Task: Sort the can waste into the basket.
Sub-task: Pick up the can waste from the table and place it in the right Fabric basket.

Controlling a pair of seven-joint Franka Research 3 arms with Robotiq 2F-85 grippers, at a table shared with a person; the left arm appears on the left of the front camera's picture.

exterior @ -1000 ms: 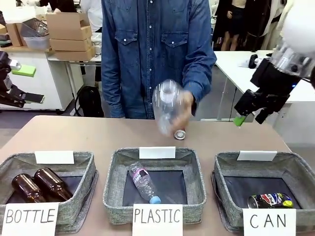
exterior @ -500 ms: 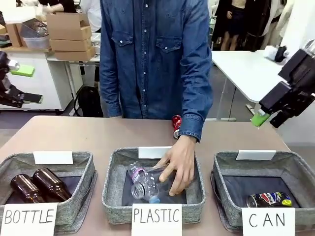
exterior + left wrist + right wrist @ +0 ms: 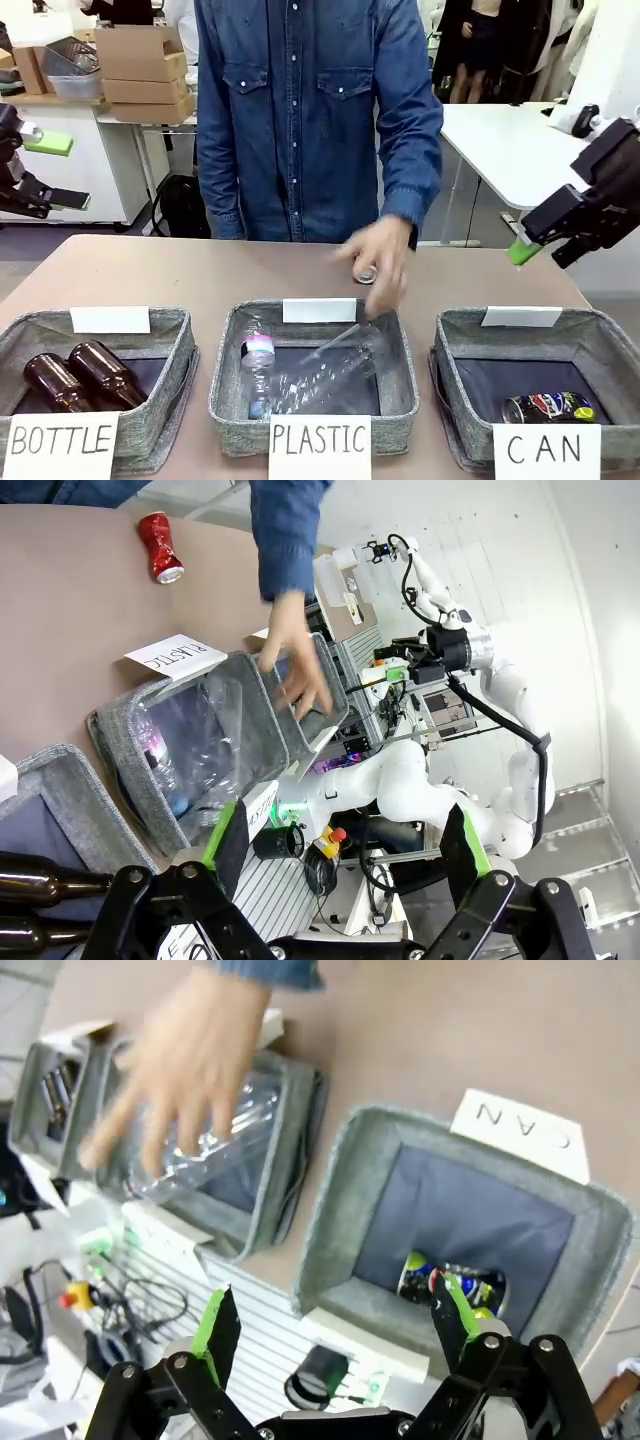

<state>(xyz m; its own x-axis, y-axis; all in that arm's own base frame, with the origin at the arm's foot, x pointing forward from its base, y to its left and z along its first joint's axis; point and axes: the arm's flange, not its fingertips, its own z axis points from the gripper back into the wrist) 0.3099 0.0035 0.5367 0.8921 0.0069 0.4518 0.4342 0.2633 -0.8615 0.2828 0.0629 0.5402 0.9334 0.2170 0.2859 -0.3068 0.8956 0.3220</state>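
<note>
The red can point(image 3: 365, 274) lies on its side on the table past the middle basket, partly hidden by the person's blurred hand point(image 3: 385, 262); it also shows as the red can point(image 3: 160, 546). The black can point(image 3: 548, 407) lies inside the grey basket signed "CAN" point(image 3: 600, 335) at front right; from above I see this black can point(image 3: 450, 1285) in the CAN basket point(image 3: 340, 1220). My right gripper point(image 3: 545, 246) hangs open high above that basket's near left side, empty point(image 3: 335, 1330). My left gripper point(image 3: 55, 172) stays open off the table's left side point(image 3: 345, 845).
The middle "PLASTIC" basket point(image 3: 228, 360) holds clear plastic bottles point(image 3: 320, 380). The left "BOTTLE" basket point(image 3: 175, 350) holds two brown glass bottles point(image 3: 80, 375). A person in a denim shirt point(image 3: 300, 110) stands at the far side, one hand over the middle basket.
The person put a clear bottle into the PLASTIC basket, let go and is pulling the hand back. My right gripper moved right, away from the table's middle.
</note>
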